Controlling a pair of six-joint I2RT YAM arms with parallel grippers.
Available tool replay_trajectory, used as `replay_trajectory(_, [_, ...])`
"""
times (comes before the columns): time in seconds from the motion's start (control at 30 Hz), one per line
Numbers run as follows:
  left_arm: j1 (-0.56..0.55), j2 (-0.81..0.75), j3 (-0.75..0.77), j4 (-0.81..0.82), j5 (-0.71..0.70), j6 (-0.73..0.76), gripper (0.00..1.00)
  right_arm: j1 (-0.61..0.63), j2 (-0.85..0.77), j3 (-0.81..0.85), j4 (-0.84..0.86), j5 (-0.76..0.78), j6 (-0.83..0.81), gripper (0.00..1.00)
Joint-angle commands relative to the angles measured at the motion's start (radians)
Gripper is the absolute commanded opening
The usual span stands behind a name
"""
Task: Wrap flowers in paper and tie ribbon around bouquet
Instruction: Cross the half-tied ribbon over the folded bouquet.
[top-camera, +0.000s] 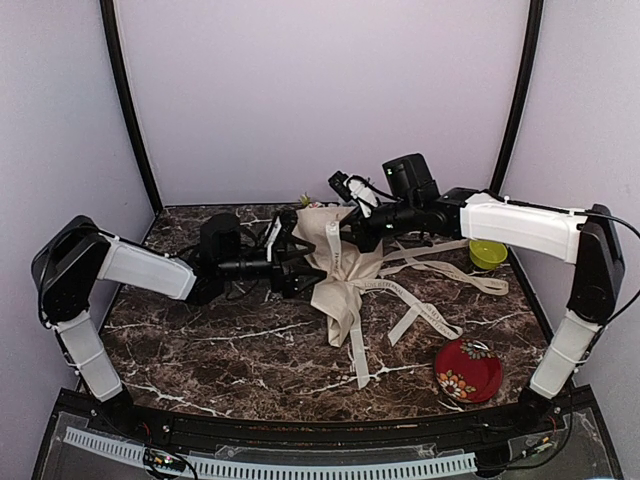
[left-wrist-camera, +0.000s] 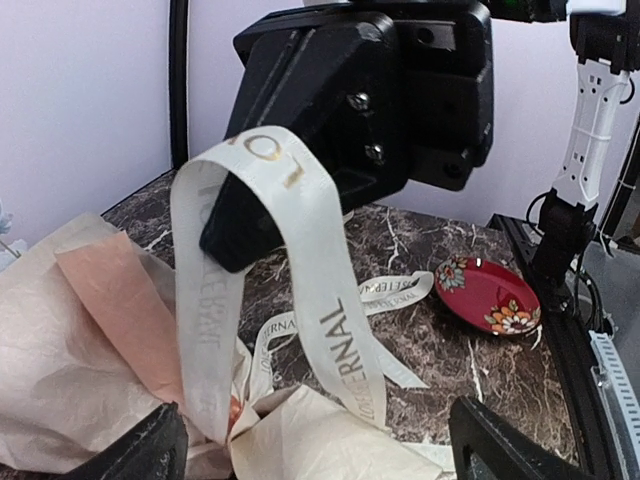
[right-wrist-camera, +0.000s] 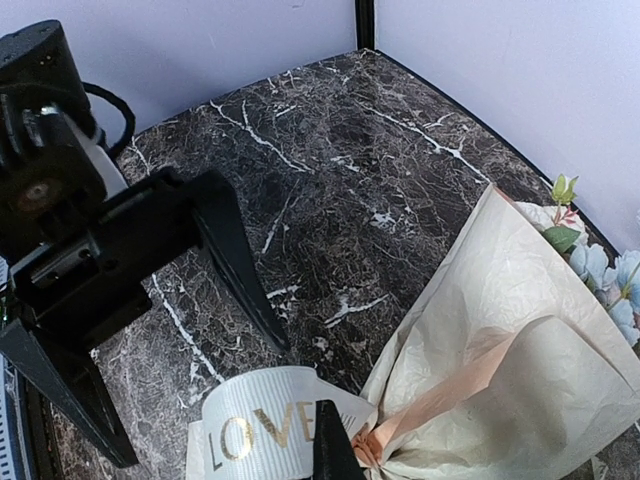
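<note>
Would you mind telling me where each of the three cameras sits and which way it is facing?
Top external: above and behind, looking down on the table; left arm, right arm, bouquet between.
Left wrist: on the left arm, facing right across the table at the right hand; own fingers at bottom corners.
Right wrist: on the right arm, facing left and down at the open left hand; own finger at bottom.
Shared: both wrist views show the ribbon and paper.

The flowers (right-wrist-camera: 603, 272) are cut off by the right edge; their stems are hidden inside the paper (right-wrist-camera: 480, 300).
</note>
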Motion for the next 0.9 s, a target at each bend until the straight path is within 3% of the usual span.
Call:
replay_trajectory(0.0, [0.000, 0.074, 0.095, 0.256, 0.082, -0.165, 0.95, 0.007, -0.043, -0.023, 0.060, 0.006, 0.004, 0.00])
replay_trajectory(0.17, [0.000, 0.196, 0.187, 0.299, 0.151, -0.233, 0.99, 0.007, -0.033, -0.027, 0.068, 0.011, -0.008, 0.00])
replay_trajectory(0.23, [0.001, 0.227, 0.232, 0.220, 0.110, -0.222, 0.99, 0.007, -0.028, -0.025, 0.069, 0.000, -0.014, 0.00])
replay_trajectory(0.33, [0.002, 0.247, 0.235, 0.223, 0.063, -0.195, 0.95, 0.005, -0.025, -0.018, 0.062, -0.006, -0.019, 0.00])
replay_trajectory(0.5, [0.003, 0.266, 0.240, 0.227, 0.076, -0.191, 0.67, 0.000, -0.032, -0.020, 0.059, -0.006, -0.032, 0.00])
replay_trajectory(0.87, [0.007, 0.304, 0.227, 0.290, 0.086, -0.224, 0.17, -0.006, -0.044, -0.031, 0.056, -0.016, -0.029, 0.00])
